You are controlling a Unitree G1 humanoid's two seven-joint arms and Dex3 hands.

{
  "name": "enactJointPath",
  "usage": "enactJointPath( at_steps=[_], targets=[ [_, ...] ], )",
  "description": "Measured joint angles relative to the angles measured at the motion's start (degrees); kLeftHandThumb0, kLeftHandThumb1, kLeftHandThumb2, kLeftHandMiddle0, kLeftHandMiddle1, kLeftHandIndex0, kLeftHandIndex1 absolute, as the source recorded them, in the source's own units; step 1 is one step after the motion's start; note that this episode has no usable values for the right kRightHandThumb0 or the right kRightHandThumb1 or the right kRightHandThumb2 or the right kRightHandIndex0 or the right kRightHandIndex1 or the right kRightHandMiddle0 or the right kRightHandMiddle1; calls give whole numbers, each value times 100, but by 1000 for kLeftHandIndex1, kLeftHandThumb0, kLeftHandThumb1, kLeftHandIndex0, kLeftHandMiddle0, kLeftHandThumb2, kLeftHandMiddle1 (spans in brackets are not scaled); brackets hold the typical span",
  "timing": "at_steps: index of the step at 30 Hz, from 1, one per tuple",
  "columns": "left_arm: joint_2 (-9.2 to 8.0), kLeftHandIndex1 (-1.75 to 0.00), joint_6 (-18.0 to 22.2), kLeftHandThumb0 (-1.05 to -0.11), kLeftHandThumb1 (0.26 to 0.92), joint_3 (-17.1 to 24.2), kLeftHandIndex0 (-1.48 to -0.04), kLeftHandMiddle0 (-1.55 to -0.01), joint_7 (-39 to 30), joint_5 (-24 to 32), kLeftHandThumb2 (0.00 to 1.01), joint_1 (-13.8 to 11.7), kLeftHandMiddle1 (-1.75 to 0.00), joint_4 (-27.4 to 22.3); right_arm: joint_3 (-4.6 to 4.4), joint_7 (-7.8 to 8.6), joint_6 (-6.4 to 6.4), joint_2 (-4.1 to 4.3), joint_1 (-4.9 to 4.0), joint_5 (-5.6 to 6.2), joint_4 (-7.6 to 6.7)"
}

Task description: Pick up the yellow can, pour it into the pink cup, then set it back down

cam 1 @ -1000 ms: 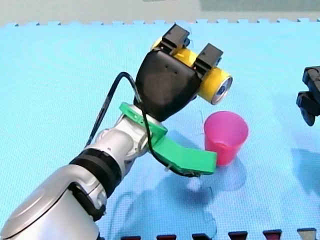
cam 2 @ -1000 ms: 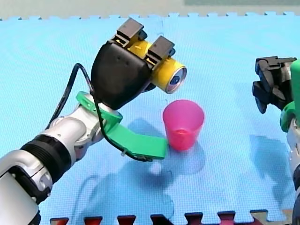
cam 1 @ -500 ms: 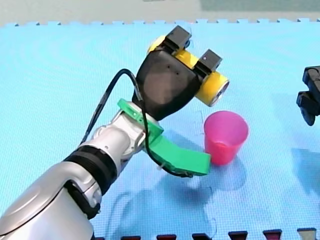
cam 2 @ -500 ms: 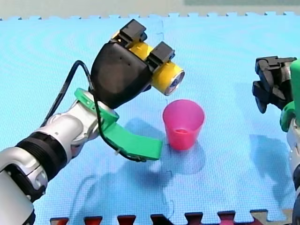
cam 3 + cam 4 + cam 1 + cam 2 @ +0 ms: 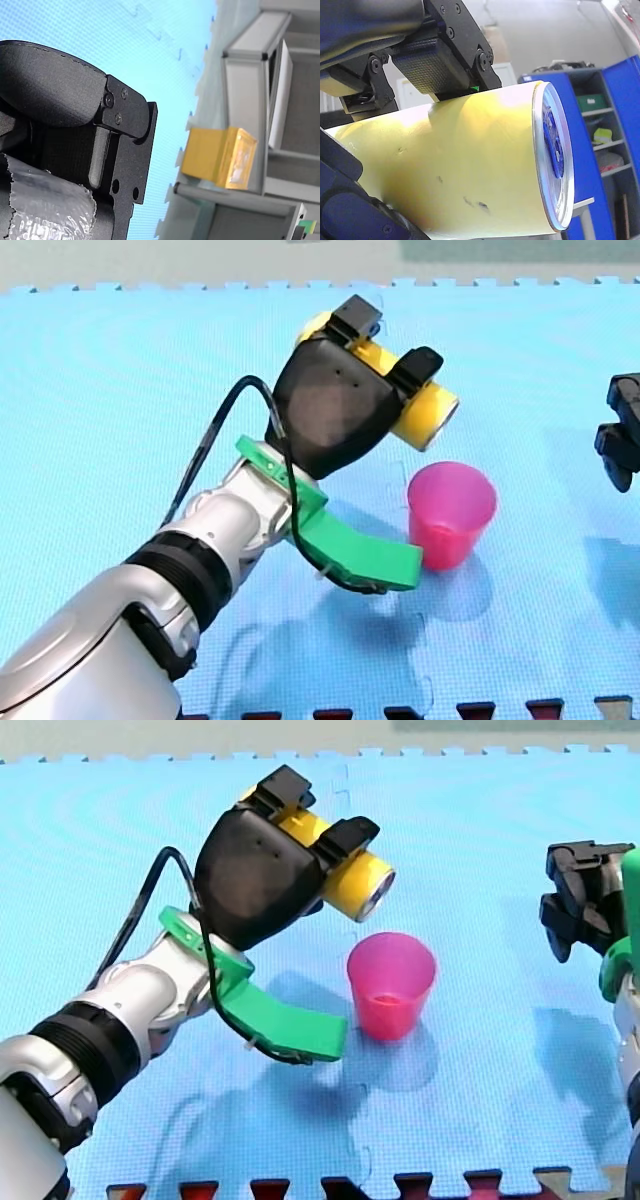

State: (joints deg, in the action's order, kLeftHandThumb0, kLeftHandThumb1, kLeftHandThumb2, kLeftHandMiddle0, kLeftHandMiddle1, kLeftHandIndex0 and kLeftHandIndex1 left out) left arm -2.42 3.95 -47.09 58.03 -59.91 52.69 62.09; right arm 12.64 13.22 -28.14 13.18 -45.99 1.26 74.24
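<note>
My left hand (image 5: pixel 385 345) is shut on the yellow can (image 5: pixel 428 412), holding it on its side in the air above the mat. The can's silver top faces right, just up and left of the pink cup (image 5: pixel 451 515). The pink cup (image 5: pixel 391 985) stands upright on the blue mat, apart from the can. The second wrist view is close on the yellow can (image 5: pixel 470 170) with black fingers (image 5: pixel 437 62) pressed on it. My right hand (image 5: pixel 578 905) hangs at the far right, away from the cup, with curled fingers holding nothing.
A blue foam mat (image 5: pixel 120 410) of interlocking tiles covers the work surface. A green bracket (image 5: pixel 365 555) on my left wrist hangs close to the cup's left side. The first wrist view shows a yellow box (image 5: pixel 220 157) on grey shelving beyond the mat's edge.
The can has stayed about where it was, my left hand coming down slightly. My right hand has not moved.
</note>
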Motion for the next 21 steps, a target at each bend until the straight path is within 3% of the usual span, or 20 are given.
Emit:
enactJointPath(
  at_steps=[3, 9, 14, 21],
  targets=[
    [51, -78, 13, -365, 848, 149, -1162, -982, 226, 144, 0, -60, -885, -7, -3, 0, -1, 5, 0, -4, 5],
    [203, -108, 262, -355, 851, 393, -1265, -942, 1047, 405, 0, -153, -1240, 227, -2, -1, -3, 9, 5, -5, 12],
    [235, -138, 416, -341, 854, 504, -1264, -933, 1168, 519, 1, -160, -1286, 401, 11, 4, -39, 25, 13, -3, 33],
    [229, -169, 560, -325, 861, 622, -1221, -929, 1243, 638, 2, -168, -1315, 430, 89, 148, -100, 30, 28, 72, 48]
  ],
)
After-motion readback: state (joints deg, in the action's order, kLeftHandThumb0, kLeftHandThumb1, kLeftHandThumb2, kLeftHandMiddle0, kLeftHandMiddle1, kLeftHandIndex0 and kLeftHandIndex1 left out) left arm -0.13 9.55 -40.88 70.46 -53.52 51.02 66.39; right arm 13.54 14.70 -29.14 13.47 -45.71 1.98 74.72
